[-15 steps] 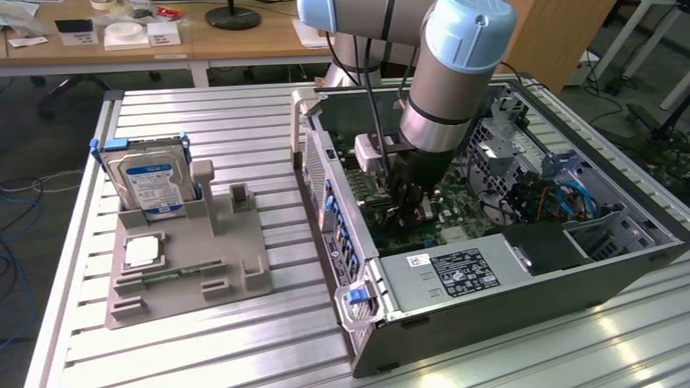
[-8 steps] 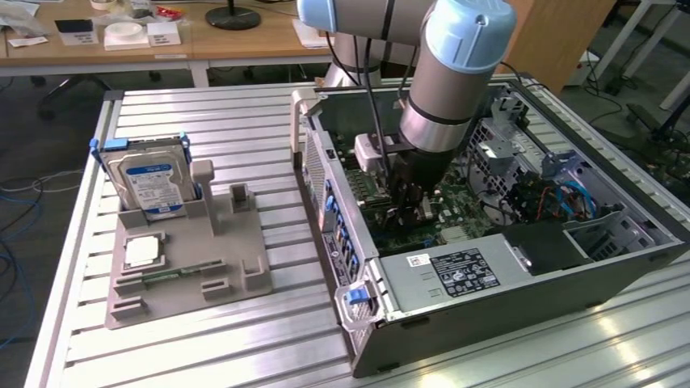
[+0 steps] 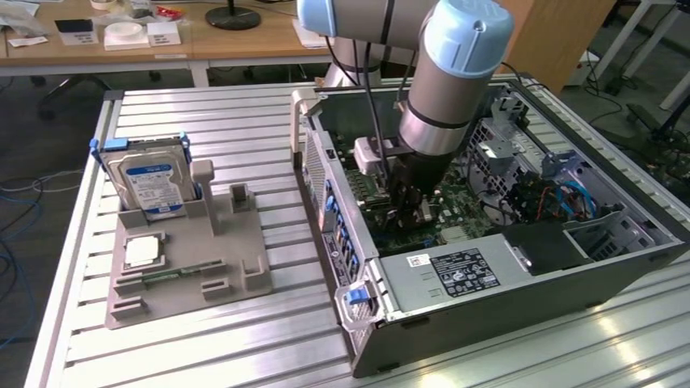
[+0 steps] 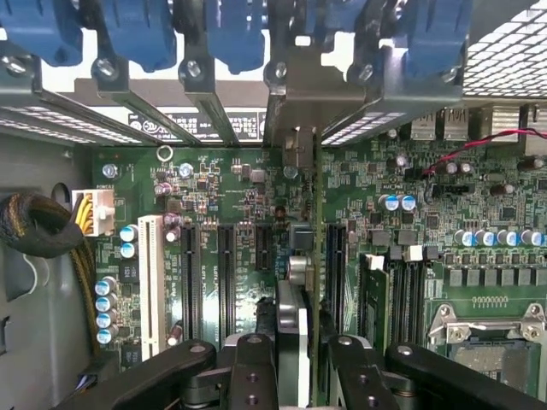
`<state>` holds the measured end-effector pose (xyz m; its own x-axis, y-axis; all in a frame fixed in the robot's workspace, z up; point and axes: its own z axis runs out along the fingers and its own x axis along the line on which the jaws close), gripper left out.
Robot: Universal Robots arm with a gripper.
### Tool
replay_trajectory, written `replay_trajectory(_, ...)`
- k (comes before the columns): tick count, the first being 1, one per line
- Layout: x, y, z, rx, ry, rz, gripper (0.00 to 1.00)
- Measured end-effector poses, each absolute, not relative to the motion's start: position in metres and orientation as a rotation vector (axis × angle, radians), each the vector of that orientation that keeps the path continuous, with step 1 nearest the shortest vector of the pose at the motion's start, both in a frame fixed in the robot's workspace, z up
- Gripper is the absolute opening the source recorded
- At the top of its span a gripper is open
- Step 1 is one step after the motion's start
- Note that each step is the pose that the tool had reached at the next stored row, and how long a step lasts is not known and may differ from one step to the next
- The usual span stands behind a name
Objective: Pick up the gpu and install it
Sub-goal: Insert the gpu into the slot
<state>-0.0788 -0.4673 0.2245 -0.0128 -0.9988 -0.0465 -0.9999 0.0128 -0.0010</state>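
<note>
Layout: open computer case [image 3: 506,267] on the counter [image 3: 216,339], parts holder [image 3: 183,267] beside it.
Case lies toward the exterior view's right, holder well to its left. Hard drive [image 3: 151,179] stands upright at the holder's far end. Inside the case, the gripper [image 4: 295,359] opens around the gpu [image 4: 314,256] edge-on over the motherboard [image 4: 239,213], among the slots.

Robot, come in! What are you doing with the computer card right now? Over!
End effector down inside the open computer case, opening around the gpu. Card edge-on over the motherboard slots, bracket at the rear openings. Nothing blocking seen.
</note>
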Motion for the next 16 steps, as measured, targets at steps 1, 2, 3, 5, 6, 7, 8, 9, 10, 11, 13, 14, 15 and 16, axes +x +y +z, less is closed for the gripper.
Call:
replay_trajectory(1, -0.0789, -0.4672, 0.2243, -2.183, 2.211, 0.049, 0.28)
replay_trajectory(2, -0.079, -0.4671, 0.2242, -2.183, 2.211, 0.049, 0.28)
replay_trajectory(3, -0.079, -0.4671, 0.2241, -2.183, 2.211, 0.05, 0.28)
replay_trajectory(5, -0.079, -0.4671, 0.2241, -2.183, 2.211, 0.05, 0.28)
replay_trajectory(6, -0.079, -0.4671, 0.2241, -2.183, 2.211, 0.05, 0.28)
replay_trajectory(7, -0.079, -0.4671, 0.2241, -2.183, 2.211, 0.05, 0.28)
replay_trajectory(8, -0.079, -0.4671, 0.2241, -2.183, 2.211, 0.05, 0.28)
replay_trajectory(9, -0.079, -0.4671, 0.2241, -2.183, 2.211, 0.05, 0.28)
replay_trajectory(10, -0.079, -0.4671, 0.2241, -2.183, 2.211, 0.05, 0.28)
replay_trajectory(11, -0.079, -0.4671, 0.2241, -2.183, 2.211, 0.05, 0.28)
replay_trajectory(13, -0.079, -0.4671, 0.2241, -2.183, 2.211, 0.05, 0.28)
replay_trajectory(14, -0.079, -0.4671, 0.2241, -2.183, 2.211, 0.05, 0.28)
replay_trajectory(15, -0.0791, -0.4671, 0.2241, -2.183, 2.211, 0.05, 0.28)
replay_trajectory(16, -0.079, -0.4671, 0.2241, -2.183, 2.211, 0.05, 0.28)
